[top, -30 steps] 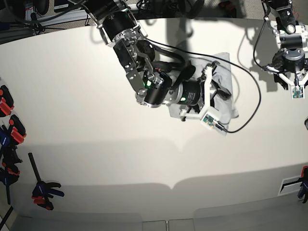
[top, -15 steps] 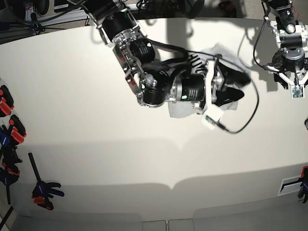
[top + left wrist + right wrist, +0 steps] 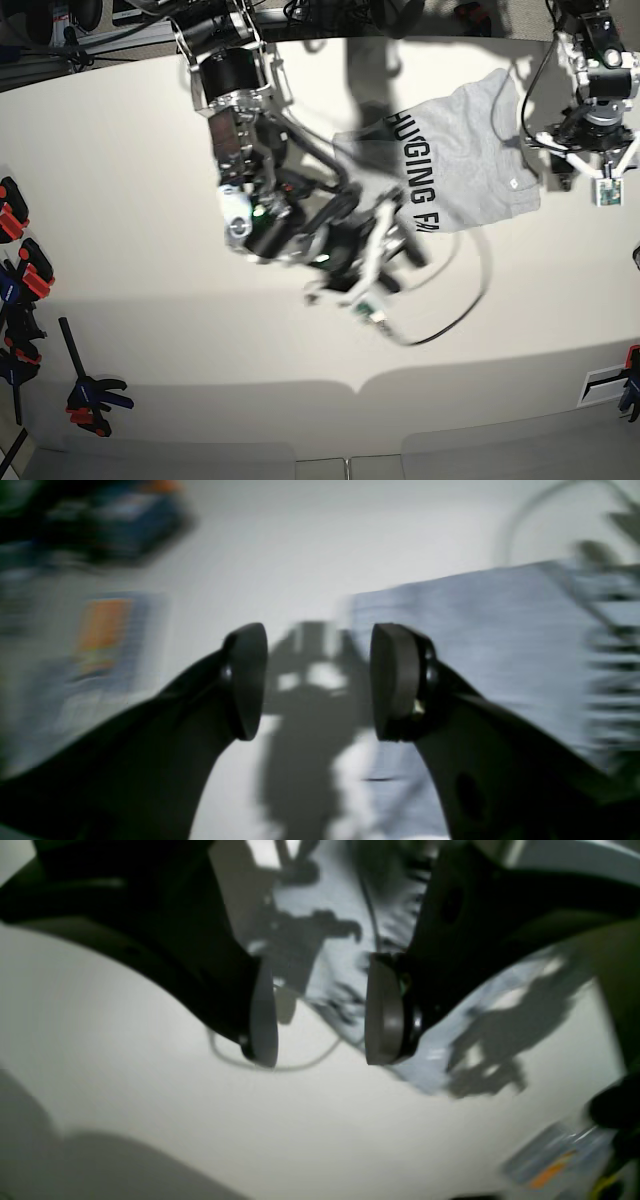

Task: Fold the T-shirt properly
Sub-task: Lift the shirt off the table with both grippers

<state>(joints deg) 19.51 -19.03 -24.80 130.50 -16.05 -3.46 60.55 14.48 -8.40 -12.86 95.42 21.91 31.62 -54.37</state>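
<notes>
While the desk (image 3: 150,180) is mostly bare, the T-shirt (image 3: 465,165) lies spread out near its far edge, lettering up (edges look a bit uneven), so I'd guess folding is still left. Right gripper (image 3: 320,1012) and left gripper (image 3: 317,680) both hang spread apart, holding nothing.

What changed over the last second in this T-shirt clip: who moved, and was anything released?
The right tool let go of the T-shirt and opened, and its arm pulled back toward the table's near left. The shirt, bunched under that arm before, now lies spread out, lettering up, and farther toward the table's back right. The left tool stayed open and empty beside the shirt's right edge. The clamps did not move.
</notes>
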